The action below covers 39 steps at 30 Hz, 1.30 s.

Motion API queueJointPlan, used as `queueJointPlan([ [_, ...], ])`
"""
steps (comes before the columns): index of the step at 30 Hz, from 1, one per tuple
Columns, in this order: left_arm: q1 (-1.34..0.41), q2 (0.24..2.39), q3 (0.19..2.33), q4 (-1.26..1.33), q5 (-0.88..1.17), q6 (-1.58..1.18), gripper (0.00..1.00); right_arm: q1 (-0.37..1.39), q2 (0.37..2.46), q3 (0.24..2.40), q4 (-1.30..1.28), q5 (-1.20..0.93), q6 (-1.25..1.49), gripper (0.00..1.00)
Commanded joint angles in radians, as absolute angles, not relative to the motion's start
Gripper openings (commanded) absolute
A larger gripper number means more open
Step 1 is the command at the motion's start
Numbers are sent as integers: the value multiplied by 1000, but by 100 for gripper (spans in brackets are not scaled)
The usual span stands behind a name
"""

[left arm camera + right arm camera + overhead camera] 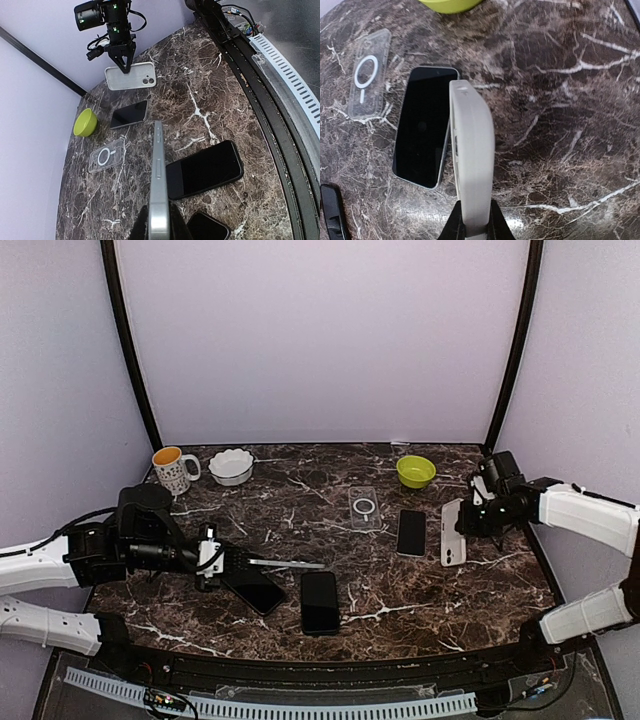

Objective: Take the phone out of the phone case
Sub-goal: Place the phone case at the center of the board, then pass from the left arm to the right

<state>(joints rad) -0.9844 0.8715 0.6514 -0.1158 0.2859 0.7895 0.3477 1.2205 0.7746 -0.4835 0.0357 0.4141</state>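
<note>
The white case [470, 150] is held on edge above the right side of the bench [300, 490]. It is clamped at one end by the right hand [474, 227], whose fingers are closed onto both faces. It is carried clear of the bench, presumably so that its rim and back can be reached by the other arm. Whether a phone sits inside cannot be confirmed from the edge-on view. In the left wrist view the bare inner back shows within the rim, which suggests that the case is empty.

The left hand [159, 222] is closed on a thin silver-edged phone [158, 175], also held on edge, above the near-left part of the bench and well apart from the white case. With both hands occupied, no push or peel can be applied to the case. It is judged that the silver-edged phone must be set down first.

A clear case [364, 507] lies flat and empty, with a black phone [411, 532] just beside it. A third phone [319, 602] lies near the front edge, and a fourth phone [255, 590] lies close beneath the left hand's load.
</note>
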Motion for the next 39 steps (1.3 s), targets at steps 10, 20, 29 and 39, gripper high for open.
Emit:
queueJointPlan([
  [10,-980,851,654,-90,296,714,0,78,1492,853,-403,-464,416,0],
  [20,-980,870,669,-74,319,678,0,53,1601,884,-388,-439,400,1],
  [29,-980,910,688,-48,334,656,0,54,1582,870,-386,-368,406,45],
  [39,-980,982,740,-18,350,502,0,77,1395,905,-466,-248,369,77],
])
